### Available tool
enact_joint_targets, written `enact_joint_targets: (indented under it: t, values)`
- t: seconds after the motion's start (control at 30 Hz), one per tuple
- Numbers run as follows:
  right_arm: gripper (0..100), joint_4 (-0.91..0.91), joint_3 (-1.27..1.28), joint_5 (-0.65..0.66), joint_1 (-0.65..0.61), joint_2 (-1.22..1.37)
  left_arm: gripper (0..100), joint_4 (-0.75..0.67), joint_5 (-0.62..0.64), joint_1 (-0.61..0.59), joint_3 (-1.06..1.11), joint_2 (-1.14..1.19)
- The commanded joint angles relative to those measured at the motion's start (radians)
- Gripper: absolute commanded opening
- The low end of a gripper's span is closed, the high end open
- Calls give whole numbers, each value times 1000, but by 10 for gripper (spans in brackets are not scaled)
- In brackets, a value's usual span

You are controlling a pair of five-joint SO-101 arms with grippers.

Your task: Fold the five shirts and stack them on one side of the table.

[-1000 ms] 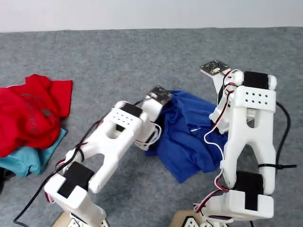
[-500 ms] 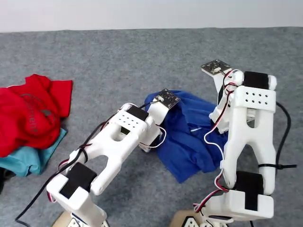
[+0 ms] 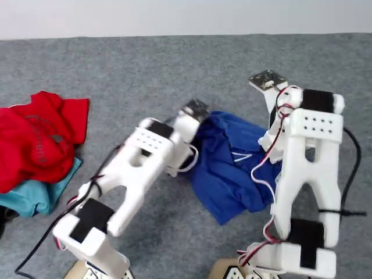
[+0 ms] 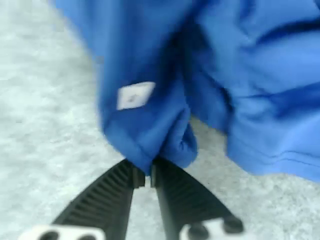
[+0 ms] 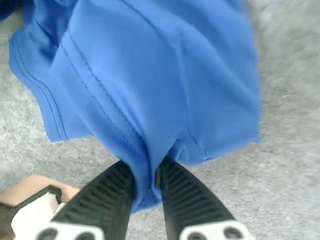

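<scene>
Our left gripper (image 4: 142,176) has swung back leftward since a moment ago, clamped on a fold of the blue shirt (image 3: 224,180). Our right gripper (image 5: 148,176) pinches another edge; the shirt lies crumpled between our arms.

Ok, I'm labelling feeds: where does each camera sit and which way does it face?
High view: fixed above, behind the bases, looking down on the table; both arms show.
Left wrist view: on the left wrist, looking along the left gripper, shut on the blue shirt.
Right wrist view: likewise, right gripper shut on that shirt.
Shared: all show the shirt.
</scene>
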Motion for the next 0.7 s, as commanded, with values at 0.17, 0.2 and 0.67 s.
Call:
enact_joint_targets:
  t: [0.17, 0.2, 0.67]
  values:
    - [9, 36, -52, -3, 8, -280, 6, 130, 0, -199, -285, -322]
    - [9, 35, -52, -3, 12, -311, 6, 130, -2, -215, -309, -354]
    - [9, -73, -331, 86, 291, -479, 6, 123, -129, -255, -496, -746]
